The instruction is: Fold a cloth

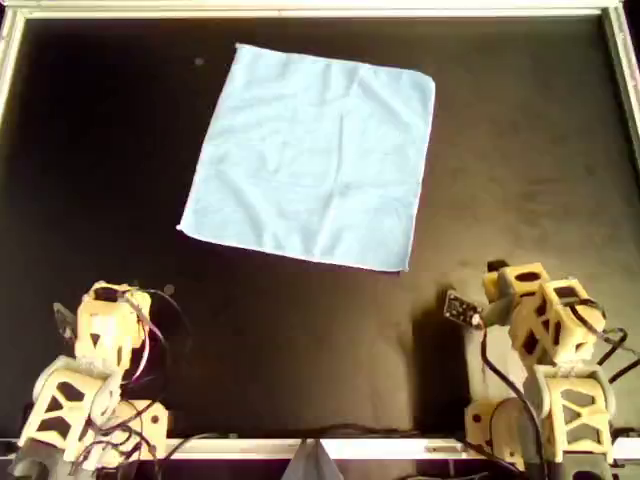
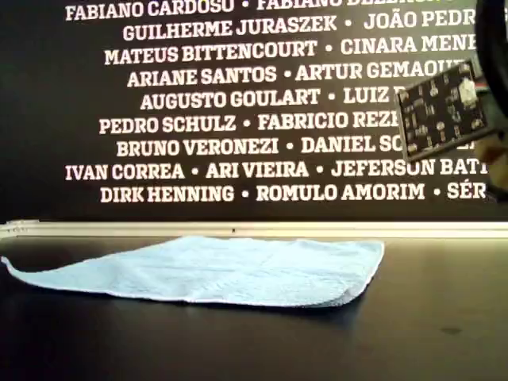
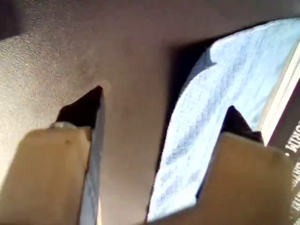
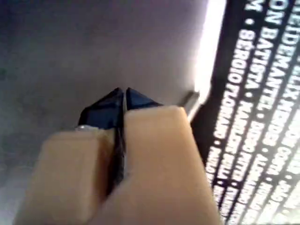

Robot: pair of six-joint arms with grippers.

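The light sky-blue cloth (image 1: 315, 155) lies flat and unfolded on the black table, turned slightly, in the far middle of the overhead view. It also shows in the exterior view (image 2: 238, 270) and in the first wrist view (image 3: 211, 117). My first gripper (image 3: 164, 99) is open and empty, above bare table with the cloth beyond its jaws; it is the arm at the overhead view's lower left (image 1: 105, 300). My second gripper (image 4: 124, 91) is shut and empty over bare table, on the arm at the overhead view's lower right (image 1: 510, 285). Both are apart from the cloth.
A pale metal rail (image 1: 320, 10) borders the table's far edge and sides. Behind it stands a black wall with white names (image 2: 238, 99). A small circuit board (image 2: 440, 111) hangs at the exterior view's upper right, next to the lower-right arm (image 1: 460, 308).
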